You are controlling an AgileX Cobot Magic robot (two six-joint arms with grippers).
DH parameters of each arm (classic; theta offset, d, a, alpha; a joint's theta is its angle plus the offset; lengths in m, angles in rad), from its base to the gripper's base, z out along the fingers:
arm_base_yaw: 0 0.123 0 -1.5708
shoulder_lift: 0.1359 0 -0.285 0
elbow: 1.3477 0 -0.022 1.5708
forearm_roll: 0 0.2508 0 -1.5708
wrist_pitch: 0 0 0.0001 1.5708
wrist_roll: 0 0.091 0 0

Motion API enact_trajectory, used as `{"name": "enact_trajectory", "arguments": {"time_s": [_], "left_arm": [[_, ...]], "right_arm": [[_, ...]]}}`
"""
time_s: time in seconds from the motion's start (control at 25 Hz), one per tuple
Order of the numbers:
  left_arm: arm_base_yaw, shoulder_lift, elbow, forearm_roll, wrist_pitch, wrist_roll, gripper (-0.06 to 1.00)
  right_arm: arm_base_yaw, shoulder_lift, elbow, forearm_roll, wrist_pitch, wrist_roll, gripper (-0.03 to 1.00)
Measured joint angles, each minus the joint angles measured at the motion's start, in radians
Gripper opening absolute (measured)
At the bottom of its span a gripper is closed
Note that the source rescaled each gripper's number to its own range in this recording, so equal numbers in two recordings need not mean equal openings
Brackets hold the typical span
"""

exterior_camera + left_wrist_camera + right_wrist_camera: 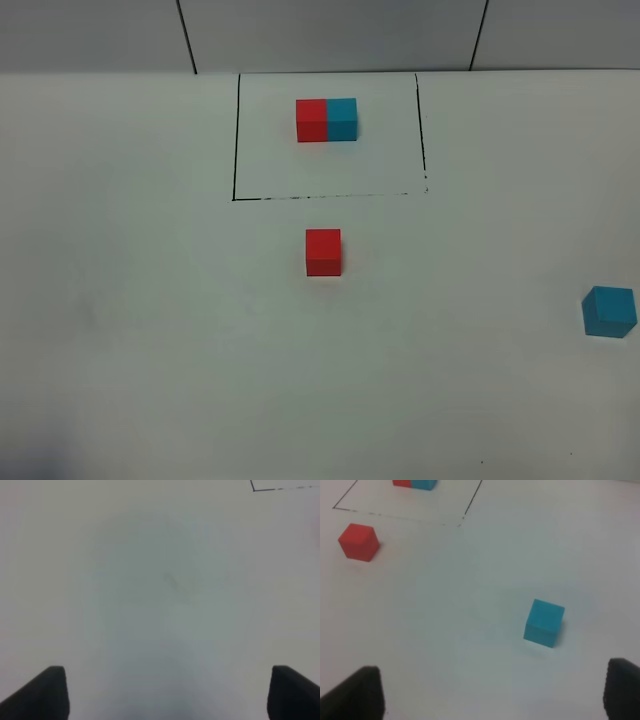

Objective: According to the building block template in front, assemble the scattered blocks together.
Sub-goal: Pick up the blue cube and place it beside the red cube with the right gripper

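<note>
Only the high camera takes in the whole layout. The building block template (327,120), a red half and a cyan-blue half joined as one bar, sits on the white table (150,350) inside the black drawn rectangle (236,140), toward its far edge. The red cube (323,251), plain and matte, lies just outside the rectangle's near line, straight in front of the template. The cyan cube (609,311) of equal size lies well apart from the template, nearer and far to its right, turned slightly askew. The grippers appear only in the wrist views. The left gripper (170,695) holds its dark fingers wide apart over bare table, with one corner of the rectangle in sight. The right gripper (492,692) also has its fingers spread wide, gripping nothing. The cyan cube rests ahead of them, untouched, and the red cube and an edge of the template lie beyond.
</note>
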Motion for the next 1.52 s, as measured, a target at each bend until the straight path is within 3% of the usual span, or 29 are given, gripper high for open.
{"name": "enact_trajectory", "arguments": {"time_s": [0.36,1.12,1.32,1.52], "left_arm": [[0.0,-0.16,0.077,-0.043,-0.049,0.019,0.9],[0.0,-0.165,0.077,-0.067,-0.049,0.026,0.9],[0.0,-0.165,0.077,-0.067,-0.05,0.026,0.9],[0.0,-0.165,0.077,-0.067,-0.051,0.026,0.9]], "right_arm": [[0.0,0.0,0.0,0.0,0.0,0.002,0.78],[0.0,0.01,-0.013,0.003,0.017,0.031,0.78],[0.0,0.246,-0.049,0.035,0.017,0.043,0.78],[0.0,0.692,-0.092,0.044,-0.09,0.062,0.78]]}}
